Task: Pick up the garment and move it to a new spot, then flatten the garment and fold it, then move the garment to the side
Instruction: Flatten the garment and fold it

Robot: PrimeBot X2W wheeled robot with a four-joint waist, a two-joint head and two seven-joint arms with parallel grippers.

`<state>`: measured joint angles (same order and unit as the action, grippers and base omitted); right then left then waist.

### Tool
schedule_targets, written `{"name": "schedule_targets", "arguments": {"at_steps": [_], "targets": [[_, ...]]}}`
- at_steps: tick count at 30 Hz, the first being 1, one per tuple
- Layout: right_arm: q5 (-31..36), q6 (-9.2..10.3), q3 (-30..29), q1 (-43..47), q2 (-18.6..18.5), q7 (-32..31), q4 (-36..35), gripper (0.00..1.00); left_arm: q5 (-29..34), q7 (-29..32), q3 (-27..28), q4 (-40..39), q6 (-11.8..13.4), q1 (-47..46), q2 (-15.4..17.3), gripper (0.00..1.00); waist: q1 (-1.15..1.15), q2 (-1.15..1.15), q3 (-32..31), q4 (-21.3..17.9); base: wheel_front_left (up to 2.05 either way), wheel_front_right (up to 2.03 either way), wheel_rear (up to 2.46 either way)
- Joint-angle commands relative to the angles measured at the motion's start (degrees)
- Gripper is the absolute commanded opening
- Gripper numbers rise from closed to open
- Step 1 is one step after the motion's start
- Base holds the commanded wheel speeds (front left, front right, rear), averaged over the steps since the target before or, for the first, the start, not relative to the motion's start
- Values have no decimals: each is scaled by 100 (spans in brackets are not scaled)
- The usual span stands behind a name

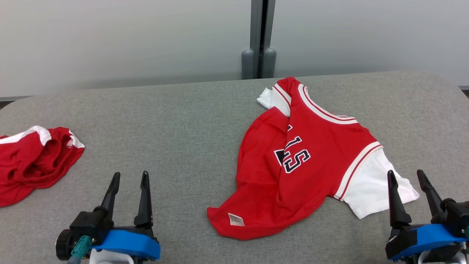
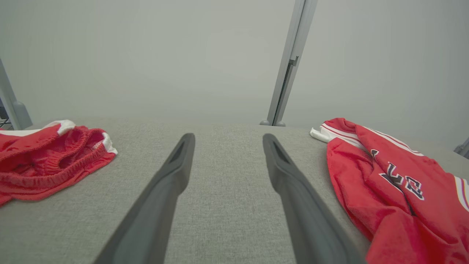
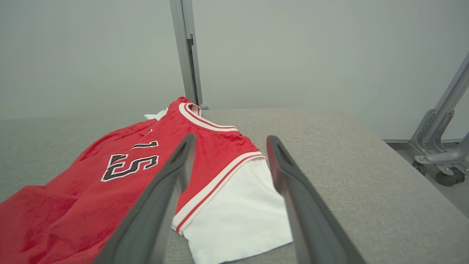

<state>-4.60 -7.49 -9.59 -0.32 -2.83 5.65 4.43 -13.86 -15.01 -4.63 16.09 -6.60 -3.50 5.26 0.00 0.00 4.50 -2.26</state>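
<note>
Two garments lie on the grey padded table (image 1: 183, 121): the red jersey (image 1: 304, 157), right of centre with its collar toward the far edge, and bunched red shorts (image 1: 33, 161) at the far left, well apart. I take the jersey as the piece in hand; it lies just ahead of my right side.

Risks, biggest first.
1. Jersey not flat: one body panel laps over the front along a diagonal crease that cuts through the lettering. Folding on top of that would, I judge, lock the crease in and give a lopsided stack.
2. Collar end sits near the table's far edge; a hard push away from me could carry it over.
3. The white sleeve (image 1: 370, 190) nearest me is spread, but the far sleeve (image 1: 269, 98) is mostly tucked under. A pinch there may catch one layer only, so the cloth slides instead of opening.
4. Hem corner shows its white label (image 1: 236, 219), so it seems flipped; easy to miss when smoothing.
5. Thin cloth on a soft pad: steep fingertips could dig into padding and miss fabric.

Pose. My left gripper (image 1: 130, 173) sits low at the near edge, fingers pointing away from me, spread wide with nothing between them, bare table beneath, between shorts and jersey. My right gripper (image 1: 405, 172) mirrors it at the near right, fingers spread wide and empty, tips over the outer edge of the white sleeve; they are clear of the cloth.
</note>
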Motion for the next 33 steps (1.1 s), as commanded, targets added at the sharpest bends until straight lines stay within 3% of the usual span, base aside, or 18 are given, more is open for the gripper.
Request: {"name": "schedule_targets", "arguments": {"at_steps": [1,12,21,33], "targets": [[-1,-1,5,21,-12,5,-32,100,29,-25,-34,5,-28,-110,-4,100,0,0,9,-13,0,0,0],[-165,-1,389,-261,-11,65,130,100,-175,971,-1175,1484,-98,-1660,-124,100,0,0,375,-499,0,0,0],[-288,-1,718,-473,-11,230,318,100,-442,1554,-1390,2792,32,-2609,-216,100,0,0,603,-1009,0,0,0],[-452,-1,1039,-641,-11,460,641,100,-648,1525,-1410,3731,259,-3052,-228,100,0,0,629,-1531,0,0,0]]}}
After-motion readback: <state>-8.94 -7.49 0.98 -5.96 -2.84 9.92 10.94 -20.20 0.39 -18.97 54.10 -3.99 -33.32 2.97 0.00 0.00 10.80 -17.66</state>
